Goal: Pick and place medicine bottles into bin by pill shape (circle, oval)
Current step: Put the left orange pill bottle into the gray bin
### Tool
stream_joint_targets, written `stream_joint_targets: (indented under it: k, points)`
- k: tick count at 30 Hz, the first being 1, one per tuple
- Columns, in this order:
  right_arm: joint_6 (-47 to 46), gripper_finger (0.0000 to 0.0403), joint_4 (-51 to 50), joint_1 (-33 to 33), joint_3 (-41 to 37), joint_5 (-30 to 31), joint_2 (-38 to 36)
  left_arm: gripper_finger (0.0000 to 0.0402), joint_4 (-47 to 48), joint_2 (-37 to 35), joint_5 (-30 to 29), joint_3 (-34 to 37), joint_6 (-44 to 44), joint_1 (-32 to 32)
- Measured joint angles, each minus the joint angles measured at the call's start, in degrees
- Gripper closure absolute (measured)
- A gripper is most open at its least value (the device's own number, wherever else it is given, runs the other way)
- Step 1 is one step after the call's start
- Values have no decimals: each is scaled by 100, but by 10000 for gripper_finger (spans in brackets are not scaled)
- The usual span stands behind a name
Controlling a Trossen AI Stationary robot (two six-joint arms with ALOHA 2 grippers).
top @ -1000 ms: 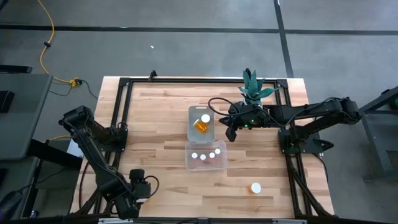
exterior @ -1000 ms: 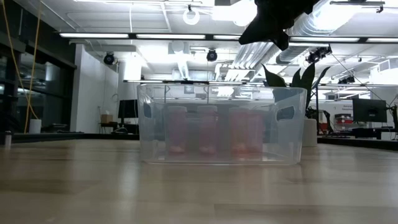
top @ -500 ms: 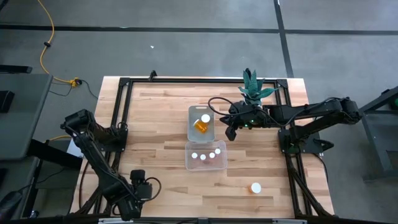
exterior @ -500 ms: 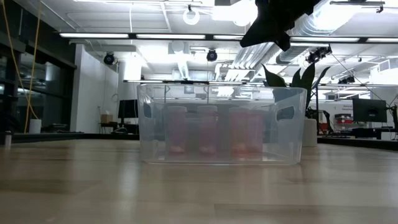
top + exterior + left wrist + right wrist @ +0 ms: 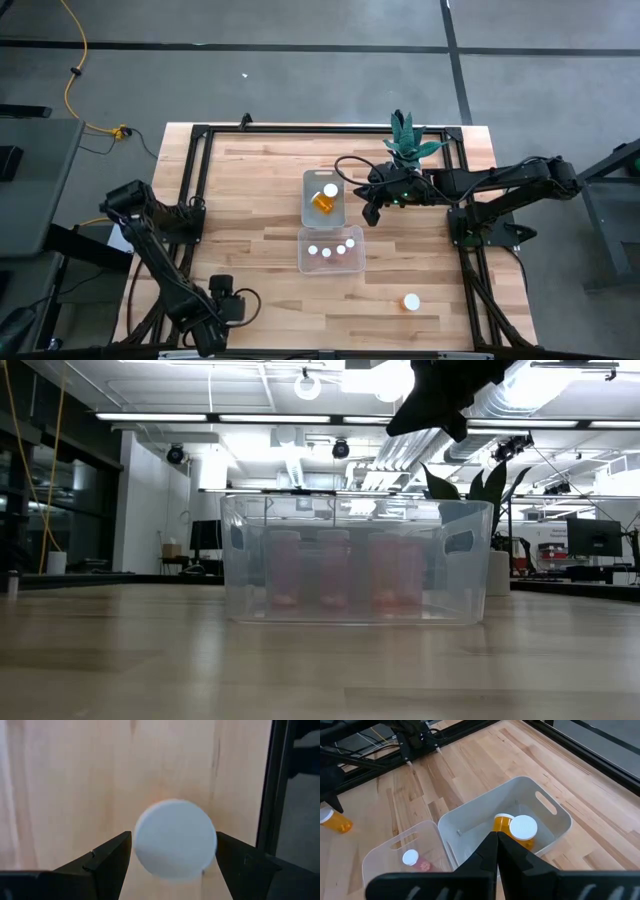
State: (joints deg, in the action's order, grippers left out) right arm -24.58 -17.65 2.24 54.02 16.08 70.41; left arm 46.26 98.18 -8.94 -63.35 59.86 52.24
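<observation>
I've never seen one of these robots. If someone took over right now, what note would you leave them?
Left gripper: open at the table's near left corner, straddling a bottle's white cap; not clearly gripped.
Right gripper: shut, empty, hovering beside the white bin.
Done: two bottles in the white bin; several upright bottles in the clear bin.
Left: the bottle under the left gripper and a loose bottle near the right front edge.

Bare bench point(image 5: 250, 210) lies open across the frame's left half; two bins point(image 5: 331, 250) block the centre; a plant point(image 5: 404, 138) crowds the upper right.
</observation>
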Motion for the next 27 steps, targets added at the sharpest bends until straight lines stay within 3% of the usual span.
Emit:
stream_joint_targets:
  k: [17,27]
  points:
    - [0,403,-15,-1,1,1,0,137,11,43,-309,0,0,-10]
    - [0,403,-15,-2,0,2,0,215,11,37,-329,0,0,-10]
